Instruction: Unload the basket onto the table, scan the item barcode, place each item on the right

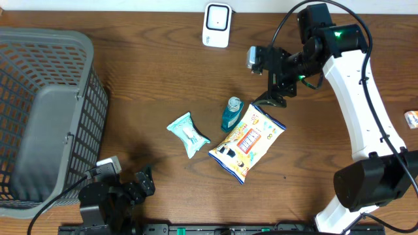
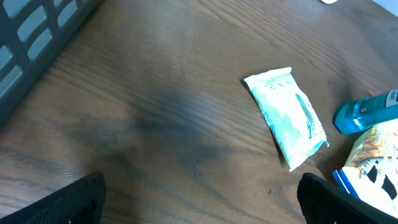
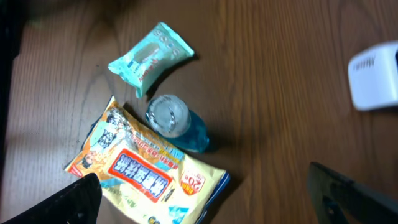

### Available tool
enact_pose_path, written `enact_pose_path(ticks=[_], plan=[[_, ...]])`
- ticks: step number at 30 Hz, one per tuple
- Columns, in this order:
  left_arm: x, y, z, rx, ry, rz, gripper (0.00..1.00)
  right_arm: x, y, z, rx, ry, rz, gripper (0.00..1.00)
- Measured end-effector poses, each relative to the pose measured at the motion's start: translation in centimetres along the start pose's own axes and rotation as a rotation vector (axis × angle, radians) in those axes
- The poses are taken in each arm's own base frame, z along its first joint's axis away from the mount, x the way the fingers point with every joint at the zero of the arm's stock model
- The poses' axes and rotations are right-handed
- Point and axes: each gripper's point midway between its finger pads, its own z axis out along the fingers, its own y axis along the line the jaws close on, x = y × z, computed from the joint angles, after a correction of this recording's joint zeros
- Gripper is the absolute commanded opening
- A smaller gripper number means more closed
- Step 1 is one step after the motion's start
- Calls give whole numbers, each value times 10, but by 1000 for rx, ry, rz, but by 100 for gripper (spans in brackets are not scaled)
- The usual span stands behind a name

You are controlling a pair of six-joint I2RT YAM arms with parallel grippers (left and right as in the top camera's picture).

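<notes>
Both grippers stand with their jaws spread wide, and neither holds anything. The right gripper [image 1: 271, 99] hangs over the middle of the wooden table [image 1: 150, 78], just to the far right of a cluster of three items. In its wrist view the right gripper [image 3: 202, 180] shows a dark finger at each lower corner, with the items in the gap between them. The left gripper [image 1: 140, 183] sits low at the near left, beside the near corner of a grey basket [image 1: 98, 98], and is well apart from the items. In its own wrist view the left gripper [image 2: 200, 186] has bare table between its fingers and a pale teal packet just ahead of them.

The items lie close together at the table's centre, and I cannot tell which is the one to scan. A yellow snack bag [image 1: 247, 142] lies flat at the right of the group. A blue bottle [image 1: 231, 114] with a clear cap is right against the bag's far left edge; I cannot tell whether it stands or lies. A pale teal wipes packet [image 1: 188, 134] lies flat to the left of the bottle, near it but apart.

The white barcode scanner [image 1: 217, 25] rests at the far edge of the table, well apart from the items. A small orange and white object [image 1: 411, 119] is cut off by the right edge.
</notes>
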Motion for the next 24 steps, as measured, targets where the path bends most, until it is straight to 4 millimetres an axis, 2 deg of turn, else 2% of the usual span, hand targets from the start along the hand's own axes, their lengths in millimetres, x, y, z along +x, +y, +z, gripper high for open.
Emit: enact_pose_path(ticks=[5,8,14,18,24], plan=[[0,0,0,0,0,0,98,-2,5,3,-28,-27,-105,99],[0,0,0,0,0,0,98,2,1,13,-43,-30,-141,99],[0,0,0,0,0,0,98,33,-18,62,-125,-15,-120,99],[0,0,0,0,0,0,98,50,-16,88,-194,3,-105,99],[0,0,0,0,0,0,98,49,-7,92,-233,-8,-119,99]])
